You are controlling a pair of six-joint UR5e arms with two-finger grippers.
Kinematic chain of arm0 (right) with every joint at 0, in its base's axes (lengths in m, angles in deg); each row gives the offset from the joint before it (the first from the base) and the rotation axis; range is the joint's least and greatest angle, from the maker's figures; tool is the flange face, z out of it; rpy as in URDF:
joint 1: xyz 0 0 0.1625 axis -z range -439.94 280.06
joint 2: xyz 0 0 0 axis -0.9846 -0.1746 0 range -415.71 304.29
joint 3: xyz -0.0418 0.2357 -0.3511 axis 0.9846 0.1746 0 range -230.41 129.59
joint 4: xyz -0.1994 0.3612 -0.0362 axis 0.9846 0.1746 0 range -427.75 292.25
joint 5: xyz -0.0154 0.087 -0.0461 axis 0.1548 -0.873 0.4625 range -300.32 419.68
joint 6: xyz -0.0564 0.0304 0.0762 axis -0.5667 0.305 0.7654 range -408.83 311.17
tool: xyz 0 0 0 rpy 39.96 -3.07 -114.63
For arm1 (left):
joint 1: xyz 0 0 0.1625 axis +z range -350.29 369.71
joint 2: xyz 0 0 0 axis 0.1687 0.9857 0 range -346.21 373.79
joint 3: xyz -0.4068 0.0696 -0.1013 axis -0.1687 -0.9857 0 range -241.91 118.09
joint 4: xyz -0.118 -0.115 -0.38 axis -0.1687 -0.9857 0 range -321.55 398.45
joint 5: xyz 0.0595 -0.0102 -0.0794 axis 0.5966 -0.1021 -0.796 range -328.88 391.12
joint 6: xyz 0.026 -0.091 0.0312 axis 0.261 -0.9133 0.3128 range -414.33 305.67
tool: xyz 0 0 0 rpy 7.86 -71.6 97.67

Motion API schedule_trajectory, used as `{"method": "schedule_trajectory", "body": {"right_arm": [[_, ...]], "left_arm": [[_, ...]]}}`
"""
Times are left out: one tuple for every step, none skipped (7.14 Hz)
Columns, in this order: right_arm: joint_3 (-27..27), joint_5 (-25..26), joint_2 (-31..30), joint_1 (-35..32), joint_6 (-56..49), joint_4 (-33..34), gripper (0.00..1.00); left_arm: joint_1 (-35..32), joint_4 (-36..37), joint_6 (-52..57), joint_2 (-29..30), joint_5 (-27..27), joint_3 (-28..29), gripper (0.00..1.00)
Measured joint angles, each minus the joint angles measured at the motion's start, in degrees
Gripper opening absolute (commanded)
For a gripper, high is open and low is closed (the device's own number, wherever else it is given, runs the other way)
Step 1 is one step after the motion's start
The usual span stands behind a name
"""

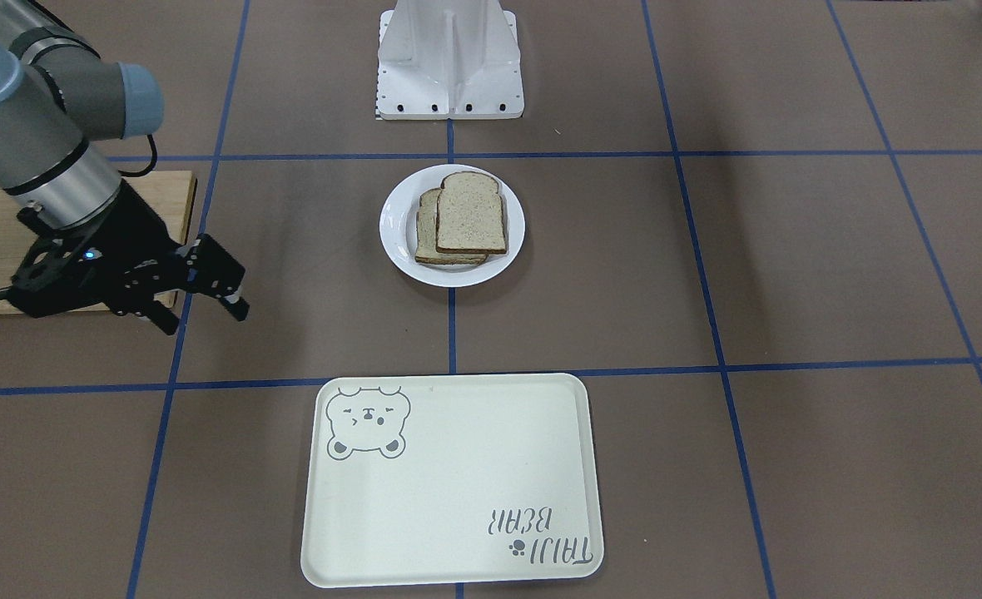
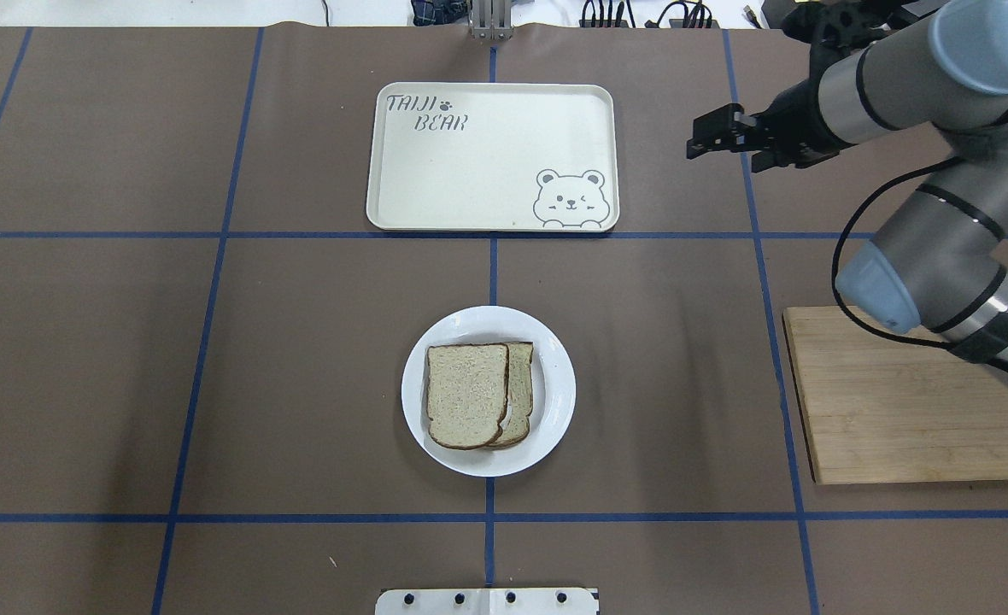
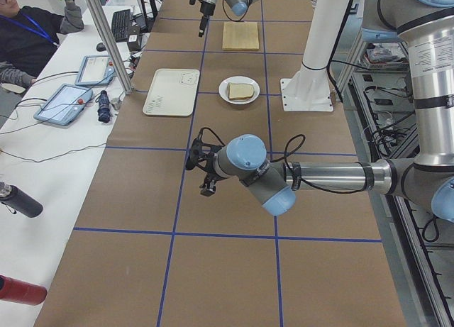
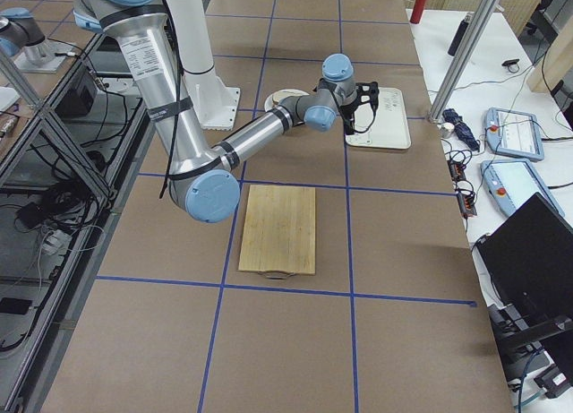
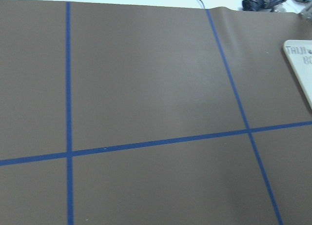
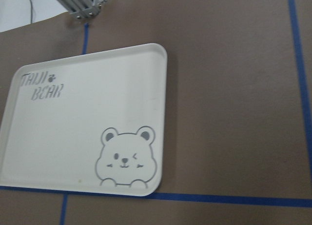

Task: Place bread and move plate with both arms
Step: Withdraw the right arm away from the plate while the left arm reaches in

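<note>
Soft, light bread (image 2: 467, 395) lay atop another slice (image 2: 522, 376) on the glossy, breakable plate (image 2: 558, 410) mid-counter (image 2: 299, 384); I'd pinch its crust gently. Right fingers (image 1: 235, 303) hung open, empty; left fingers (image 3: 207, 191): open, empty too

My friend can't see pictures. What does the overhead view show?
A white plate with two overlapping bread slices sits mid-table. Beyond it lies a cream bear tray, and the right gripper hovers to the tray's right, past a wooden board.
</note>
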Motion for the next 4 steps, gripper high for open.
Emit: {"method": "schedule_trajectory", "body": {"right_arm": [[0.1, -0.5, -2.8, -3.1, -8.6, 3.9, 1.00], [0.3, -0.9, -6.8, -6.5, -18.5, 6.2, 1.00], [0.6, -1.5, -11.1, -9.7, -27.5, 7.1, 1.00], [0.8, -2.8, -15.5, -13.1, -35.5, 7.3, 1.00]], "left_arm": [[4.3, -3.5, -6.6, 2.1, 0.8, 0.0, 0.98], [9.1, -5.7, -13.6, 4.6, 2.5, 0.0, 0.98], [13.4, -6.8, -20.8, 8.0, 4.1, 0.1, 0.98], [17.7, -7.3, -27.1, 11.2, 6.7, 0.1, 0.98]]}}
